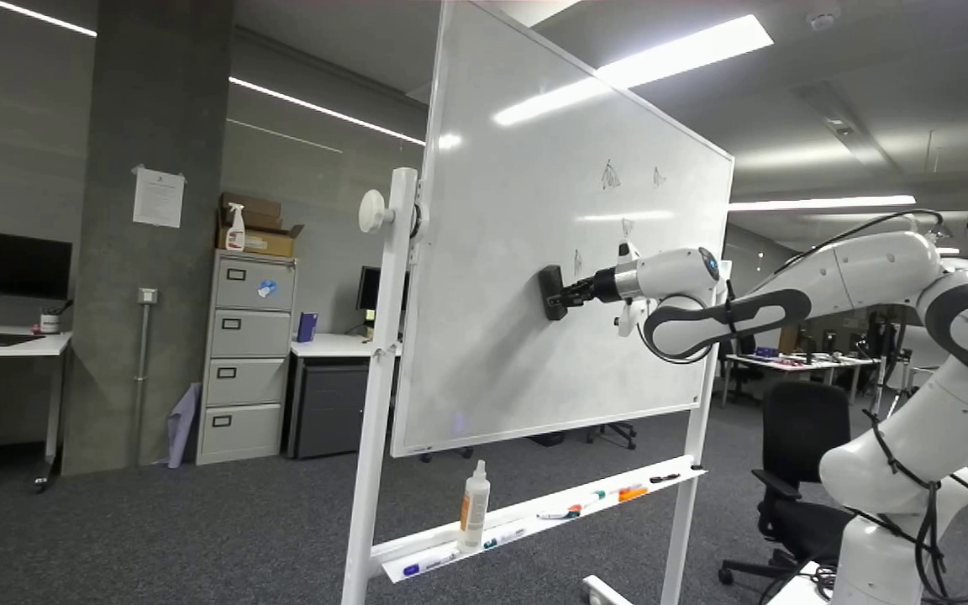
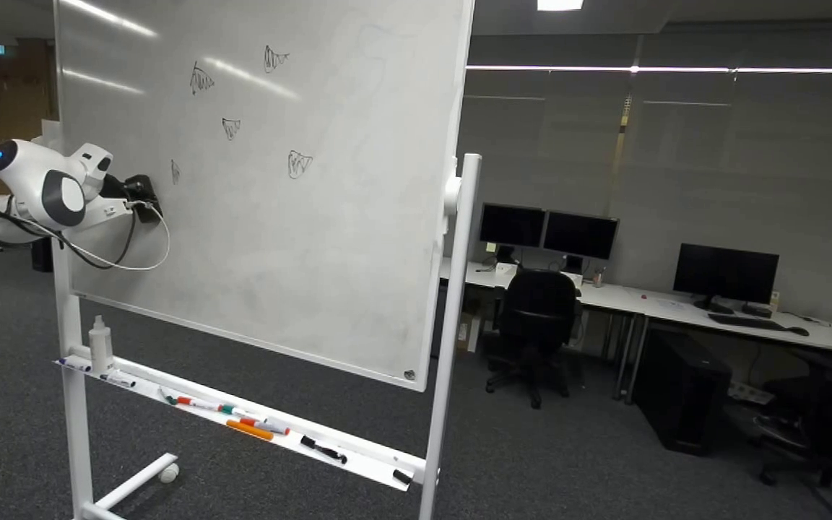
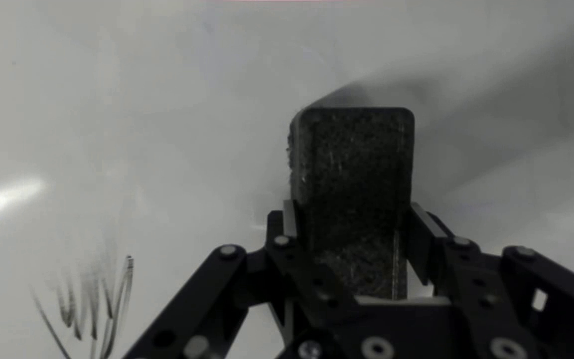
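Observation:
My gripper [image 3: 354,219] is shut on a black eraser [image 3: 354,169], one finger on each of its long sides. In an exterior view the gripper [image 1: 570,296] holds the eraser [image 1: 550,294] upright at the whiteboard [image 1: 484,235]. The eraser is against the board or very close to it; I cannot tell which. In an exterior view the wrist partly hides the gripper and eraser [image 2: 144,189]. Several small scribbled black marks [image 2: 201,78] are on the whiteboard [image 2: 358,245]. In the wrist view blurred marks [image 3: 92,304] lie left of the gripper on the board.
A tray [image 1: 417,550] under the board bears a spray bottle [image 1: 474,508], several markers [image 1: 505,538] and an orange marker [image 2: 250,430]. White posts [image 1: 376,378] hold the board. An office chair [image 1: 807,454] stands beside the arm. Desks with monitors [image 2: 581,235] and a filing cabinet [image 1: 247,357] stand behind.

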Controlling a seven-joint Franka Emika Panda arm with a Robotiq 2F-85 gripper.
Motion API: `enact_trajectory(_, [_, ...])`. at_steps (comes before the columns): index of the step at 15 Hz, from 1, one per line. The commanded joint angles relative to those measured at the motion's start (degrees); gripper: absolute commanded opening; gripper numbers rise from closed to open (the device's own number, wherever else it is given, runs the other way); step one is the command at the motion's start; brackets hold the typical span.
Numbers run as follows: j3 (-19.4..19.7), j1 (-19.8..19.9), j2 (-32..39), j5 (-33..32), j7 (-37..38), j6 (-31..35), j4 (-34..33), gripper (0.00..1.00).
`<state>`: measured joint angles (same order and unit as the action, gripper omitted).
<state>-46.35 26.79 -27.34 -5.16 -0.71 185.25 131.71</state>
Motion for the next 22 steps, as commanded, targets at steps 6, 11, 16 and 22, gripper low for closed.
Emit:
enact_trajectory(6, [15.0, -3.8, -3.0, 3.7, -0.2, -1.8, -1.3, 0.3])
enact_trajectory(11, [23.8, -4.4, -4.2, 5.5, 0.4, -1.6, -1.9, 0.3])
enact_trajectory(16, [22.5, -3.9, -2.6, 4.3, 0.5, -2.0, -2.6, 0.3])
enact_trajectory(22, [12.5, -3.6, -1.2, 1.9, 0.2, -5.9, -2.4, 0.3])
